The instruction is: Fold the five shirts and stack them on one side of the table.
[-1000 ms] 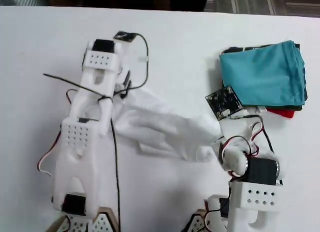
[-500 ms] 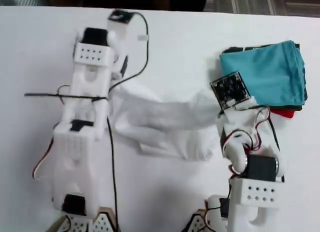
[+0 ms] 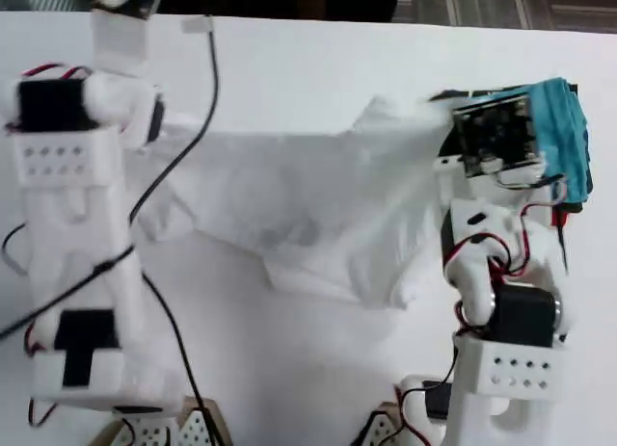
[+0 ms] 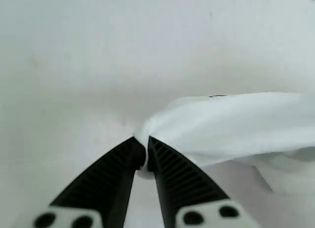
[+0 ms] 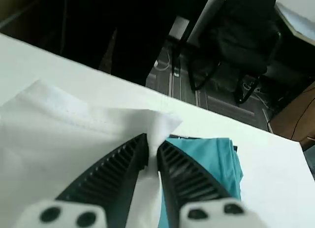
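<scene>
The white shirt (image 3: 308,210) is stretched over the table (image 3: 318,61) between the two arms. The left gripper (image 4: 144,151) pinches one edge. The right gripper (image 5: 152,149) clamps another edge just beside the folded teal shirt (image 5: 206,156).

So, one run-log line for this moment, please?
left gripper: shut on white shirt | right gripper: shut on white shirt | white shirt: stretched between both | folded stack: beside right gripper

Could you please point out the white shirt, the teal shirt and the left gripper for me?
white shirt (image 3: 308,191), high view, middle of the spread cloth.
teal shirt (image 5: 217,155), right wrist view, its top folded face.
left gripper (image 4: 145,149), left wrist view, between its fingertips, pinched on the white shirt.
</scene>
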